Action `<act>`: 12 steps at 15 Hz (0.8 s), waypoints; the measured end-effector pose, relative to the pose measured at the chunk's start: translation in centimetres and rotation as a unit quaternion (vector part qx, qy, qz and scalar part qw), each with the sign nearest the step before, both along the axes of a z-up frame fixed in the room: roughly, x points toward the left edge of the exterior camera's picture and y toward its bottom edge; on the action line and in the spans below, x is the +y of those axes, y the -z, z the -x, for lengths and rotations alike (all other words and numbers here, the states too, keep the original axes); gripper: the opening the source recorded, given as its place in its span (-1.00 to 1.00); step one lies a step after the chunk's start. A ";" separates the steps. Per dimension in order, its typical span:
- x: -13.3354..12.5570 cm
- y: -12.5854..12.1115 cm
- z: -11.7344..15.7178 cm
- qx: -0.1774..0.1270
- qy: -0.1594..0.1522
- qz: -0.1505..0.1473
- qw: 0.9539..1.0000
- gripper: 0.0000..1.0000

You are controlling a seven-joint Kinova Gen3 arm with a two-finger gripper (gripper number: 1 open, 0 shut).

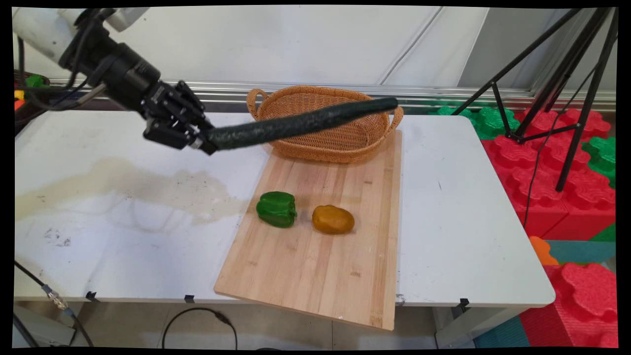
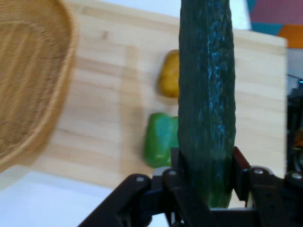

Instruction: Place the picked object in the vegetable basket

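Long dark green bumpy-skinned cucumber (image 1: 300,123) (image 2: 207,94), clamped at one end between the two fingers of the black two-finger gripper (image 1: 203,140) (image 2: 207,182) and carried in the air, well above the table. Stretches out from the gripper toward the picture's right, rising slightly, with its free end over the oval woven wicker basket with two handles (image 1: 340,143) (image 2: 28,80). Crosses in front of the basket's opening in the main view; touching or clear of the rim cannot be told. Seen lengthwise in the hand view, running up from the fingers and out past the top edge.

Basket resting on the far end of the pale wooden cutting board (image 1: 320,256) (image 2: 104,109). On the board's middle, nearer the camera, a glossy green bell pepper (image 1: 277,209) (image 2: 161,139) and just beside it, to its right and apart from it, a rounded yellow-brown potato (image 1: 333,219) (image 2: 168,74). Both partly hidden behind the cucumber in the hand view.

Board lying on the white table (image 1: 468,207), with the arm's broad tan shadow (image 1: 133,185) on the tabletop to the board's left. Beyond the table's right side, a black tripod (image 1: 567,84) standing on big red and green foam blocks (image 1: 567,187)
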State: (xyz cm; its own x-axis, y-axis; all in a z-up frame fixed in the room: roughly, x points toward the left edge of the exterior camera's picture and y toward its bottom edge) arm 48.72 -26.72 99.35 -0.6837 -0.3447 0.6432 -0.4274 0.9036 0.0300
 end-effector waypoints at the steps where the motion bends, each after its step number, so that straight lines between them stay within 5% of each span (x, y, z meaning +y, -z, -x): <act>1: -0.7 0.3 -0.3 -0.004 -0.011 0.004 1.000 -1.00; 12: -9.6 5.5 0.0 -0.054 -0.093 0.063 0.992 -1.00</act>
State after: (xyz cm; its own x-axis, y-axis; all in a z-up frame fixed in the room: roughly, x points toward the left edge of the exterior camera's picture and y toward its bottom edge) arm 48.73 -36.32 93.89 -0.6833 -0.3933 0.6152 -0.5815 0.8027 -0.1327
